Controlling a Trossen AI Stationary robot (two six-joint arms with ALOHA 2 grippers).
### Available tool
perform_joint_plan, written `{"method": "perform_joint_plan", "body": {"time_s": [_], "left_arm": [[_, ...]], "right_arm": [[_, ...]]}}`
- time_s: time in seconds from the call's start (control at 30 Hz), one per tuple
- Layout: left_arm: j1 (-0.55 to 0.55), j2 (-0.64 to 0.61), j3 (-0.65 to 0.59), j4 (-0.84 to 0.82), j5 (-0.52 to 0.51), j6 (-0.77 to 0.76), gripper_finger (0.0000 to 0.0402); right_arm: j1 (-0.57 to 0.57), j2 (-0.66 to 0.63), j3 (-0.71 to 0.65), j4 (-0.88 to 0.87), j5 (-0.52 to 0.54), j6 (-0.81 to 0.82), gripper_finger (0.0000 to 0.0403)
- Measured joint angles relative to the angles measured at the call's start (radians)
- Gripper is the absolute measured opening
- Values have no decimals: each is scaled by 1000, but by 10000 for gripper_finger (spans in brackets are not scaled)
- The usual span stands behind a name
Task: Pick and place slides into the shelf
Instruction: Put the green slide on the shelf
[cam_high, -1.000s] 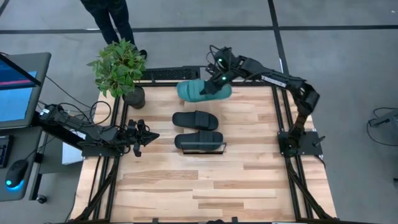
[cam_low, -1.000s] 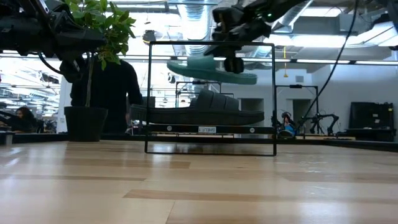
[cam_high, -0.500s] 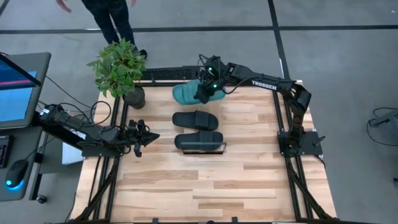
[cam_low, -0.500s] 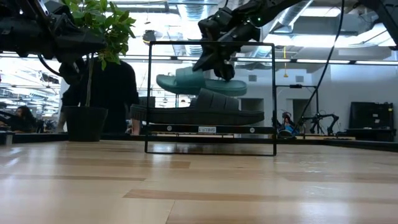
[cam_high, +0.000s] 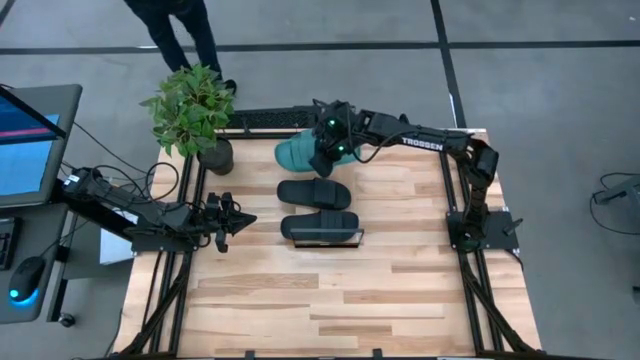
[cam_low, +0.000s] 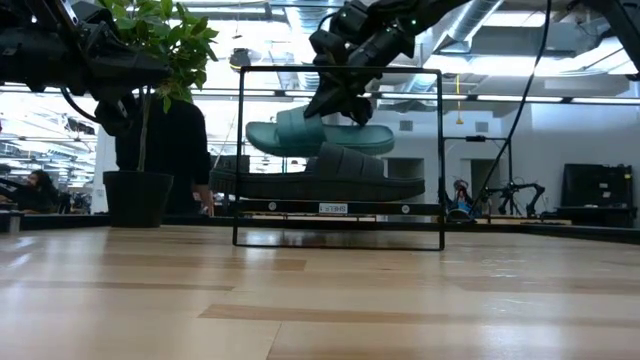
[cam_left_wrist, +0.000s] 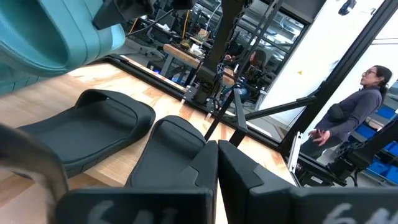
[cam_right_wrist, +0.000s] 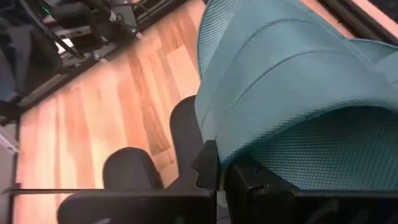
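Right gripper (cam_high: 327, 148) clamped on teal slide (cam_high: 297, 152) (above black slides (cam_high: 315, 193)), left gripper (cam_high: 238, 219) closed, idle.

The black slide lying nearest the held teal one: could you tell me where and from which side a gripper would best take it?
Probably by its wide raised strap, from straight above. The black slide lies flat, sole down on the raised shelf, so the arched strap is the one part fingers could close across. The right gripper is busy holding the teal slide just beyond it.
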Motion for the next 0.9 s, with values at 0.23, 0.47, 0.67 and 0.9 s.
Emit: {"method": "perform_joint_plan", "body": {"time_s": [0.23,0.47,0.67,0.9], "left_arm": [[0,0,0,0,0,0,0],[0,0,0,0,6,-2,0],[0,0,0,0,26,-4,0],[0,0,0,-7,27,-22,0]], "right_arm": [[43,7,0,2,74,-41,0],[71,51,-2,-7,98,-63,0],[81,72,-2,-10,120,-69,0],[81,73,-1,-9,179,-84,0]]}}
